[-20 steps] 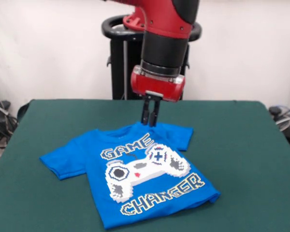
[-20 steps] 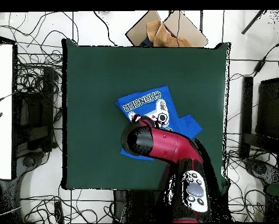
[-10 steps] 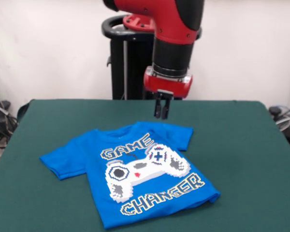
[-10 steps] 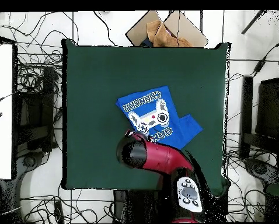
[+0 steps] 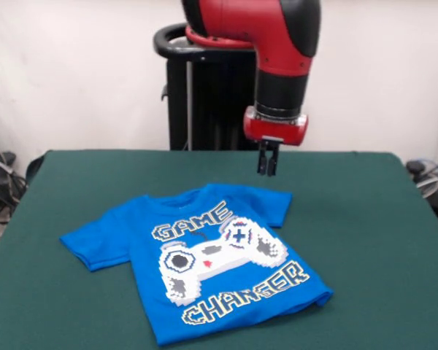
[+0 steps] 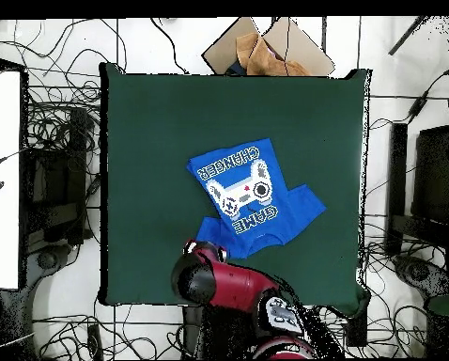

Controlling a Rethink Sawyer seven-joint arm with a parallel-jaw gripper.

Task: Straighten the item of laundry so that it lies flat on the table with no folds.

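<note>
1. Lying print-up on the table (image 5: 394, 219), the blue shirt (image 5: 197, 266) sits a bit left of centre in the front view, turned at an angle to the table edges.
2. Left sleeve (image 5: 95, 244) spread out; the right sleeve (image 5: 274, 204) looks narrower, maybe tucked slightly under. Bottom hem facing the front table edge.
3. Body looks mostly flat, print fully readable, no big folds showing.
4. Gripper (image 5: 268, 166) hangs above the table just past the collar side, right of the shirt's middle, jaws pressed together, holding nothing, clear of the cloth.
5. Risk: if the right sleeve is judged tucked, another pinch there could drag the whole shirt and bunch the flat body, since the cloth is light and nothing pins it.
6. Risk: a grab near the collar could lift both layers and make a new crease.
7. Surface: dark green felt-like cover, likely grippy, so the shirt slides poorly.
8. Room: white wall behind, cables all round the floor, cardboard (image 6: 266, 47) beyond one table edge in the overhead view.
</note>
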